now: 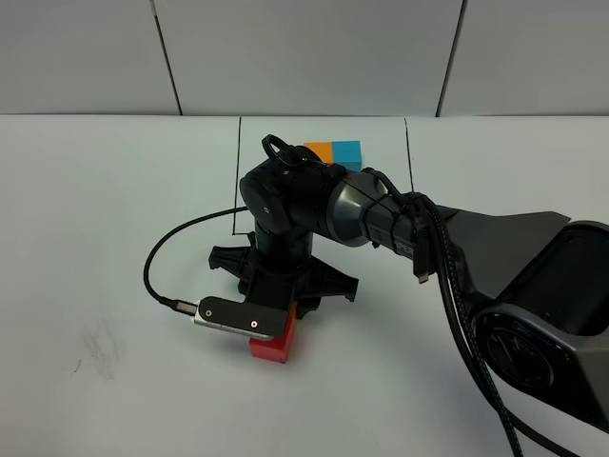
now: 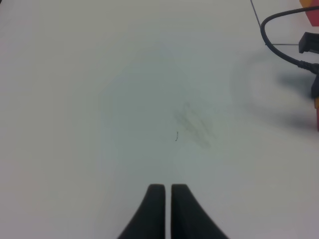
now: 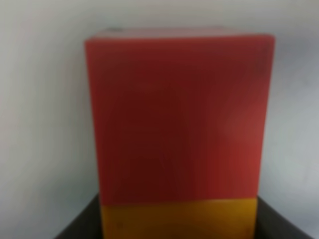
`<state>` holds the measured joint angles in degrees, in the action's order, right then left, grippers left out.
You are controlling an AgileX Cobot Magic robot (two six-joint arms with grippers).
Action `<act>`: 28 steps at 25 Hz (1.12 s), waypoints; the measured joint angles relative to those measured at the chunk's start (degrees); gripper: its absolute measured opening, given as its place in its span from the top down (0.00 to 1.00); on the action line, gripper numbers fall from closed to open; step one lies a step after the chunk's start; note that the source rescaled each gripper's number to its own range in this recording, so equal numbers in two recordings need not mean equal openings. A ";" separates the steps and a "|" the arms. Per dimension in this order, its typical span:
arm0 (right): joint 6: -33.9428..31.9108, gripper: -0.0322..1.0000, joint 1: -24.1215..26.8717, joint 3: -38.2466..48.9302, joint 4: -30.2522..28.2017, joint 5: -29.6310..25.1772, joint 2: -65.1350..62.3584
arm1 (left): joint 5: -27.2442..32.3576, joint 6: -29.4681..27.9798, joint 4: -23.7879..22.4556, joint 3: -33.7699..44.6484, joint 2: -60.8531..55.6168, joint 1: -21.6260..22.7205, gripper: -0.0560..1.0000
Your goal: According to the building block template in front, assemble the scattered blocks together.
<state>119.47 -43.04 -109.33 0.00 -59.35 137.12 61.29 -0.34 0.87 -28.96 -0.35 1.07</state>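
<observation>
Robot lab, white table with drawn lines, grey panelled wall

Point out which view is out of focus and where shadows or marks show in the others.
Right wrist view: too close, soft all over, the red block and orange block have fuzzy edges. Left wrist view: even light, a faint grey smudge on the table, a blurred shadow beside the cable. Exterior high view: sharp, no glare, soft shadow under the arm.

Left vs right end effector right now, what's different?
Left end effector is shut and empty; right end effector grips a small matte orange cube. Left hangs over scuffed white table only; right has a small matte red cube touching that orange cube ahead of it. Both have black fingers.
</observation>
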 joint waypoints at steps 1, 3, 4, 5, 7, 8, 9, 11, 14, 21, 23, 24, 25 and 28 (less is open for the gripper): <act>-0.07 0.49 0.00 0.00 0.00 0.14 0.00 | 0.00 0.00 0.00 0.00 0.00 0.00 0.94; -1.30 0.49 0.00 0.00 0.00 0.98 0.00 | 0.00 0.00 0.00 0.00 0.00 0.00 0.94; -2.55 0.49 0.00 0.00 0.00 1.65 0.00 | 0.00 0.00 0.00 0.00 0.00 0.00 0.94; -3.31 0.49 0.00 0.00 0.00 2.00 0.00 | 0.00 0.00 0.00 0.00 0.00 0.00 0.94; -4.43 0.49 0.00 0.00 0.00 2.39 0.00 | 0.00 0.00 0.00 0.00 0.00 0.00 0.94; -4.66 0.49 0.00 0.00 0.00 2.38 0.00 | 0.00 0.00 0.00 0.00 0.00 0.00 0.94; -5.06 0.49 0.00 0.00 0.00 2.49 0.00 | 0.00 0.00 0.00 0.00 0.00 0.00 0.94; -5.74 0.49 0.00 0.00 0.00 2.49 0.00 | 0.00 0.00 0.00 0.00 0.00 0.00 0.94; -7.61 0.47 0.00 0.00 -0.34 2.77 0.00 | 0.00 0.00 0.00 0.00 0.00 0.00 0.94; -12.81 0.10 0.00 0.00 0.00 5.37 0.18 | 0.00 0.00 0.00 0.00 0.00 0.00 0.94; -13.47 0.03 0.00 0.00 0.00 5.65 0.04 | 0.00 0.00 0.00 0.00 0.00 0.00 0.94; -13.78 0.01 0.00 0.00 0.00 5.65 0.05 | 0.00 0.00 0.00 0.00 0.00 0.00 0.94; -14.13 0.00 0.00 0.00 0.00 5.65 0.00 | 0.00 0.00 0.00 0.00 0.00 0.00 0.94; -14.77 0.01 0.00 0.00 0.00 5.51 -0.18 | 0.00 0.00 0.00 0.00 0.00 0.00 0.94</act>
<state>104.70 -43.04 -109.33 0.00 -53.84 136.94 61.29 -0.34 0.87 -28.96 -0.35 1.07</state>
